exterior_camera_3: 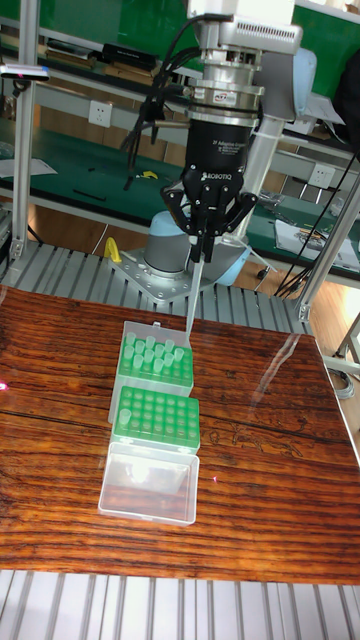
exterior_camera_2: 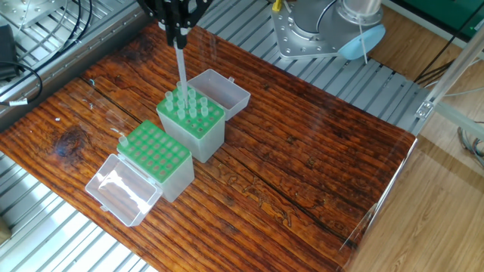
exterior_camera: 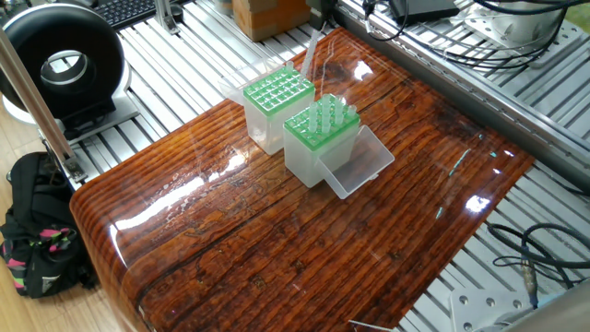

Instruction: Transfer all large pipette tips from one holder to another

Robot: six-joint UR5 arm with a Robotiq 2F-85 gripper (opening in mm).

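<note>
- Gripper (exterior_camera_3: 203,250): hangs above the table (exterior_camera_2: 302,166), its 2 fingers pinched together on the upper end of 1 pipette tip (exterior_camera_3: 192,300); in the other fixed view the same gripper (exterior_camera_2: 179,36) holds the tip (exterior_camera_2: 182,72) by its wide end.
- Held tip: long axis close to vertical, point down. In the tall fixed view it leans slightly, the point lying a little to the side of the fingers. Its point appears clear of the rack below, though the gap is hard to judge.
- Full rack (exterior_camera_2: 191,121): the landmark. It stands directly under the held tip and carries most of the remaining tips (exterior_camera_2: 193,104), upright in a green grid. Its open lid (exterior_camera_2: 219,92) lies on the far side of it from the nearly empty rack.
- Nearly empty rack (exterior_camera_2: 157,157): touching or just beside the full rack; its green grid shows only 1 tip. Its own clear lid (exterior_camera_2: 121,189) lies open beyond it, away from the full rack.
- Governing relation: the goal, the nearly empty rack (exterior_camera_3: 155,420), lies sideways from the gripper, 1 rack-width past the full rack (exterior_camera_3: 155,360). The coming move probably calls for a level carry across, then a straight descent with the tip kept upright over 1 hole.
- Risk, as a judgement: the slight lean could put the point beside a hole.
</note>
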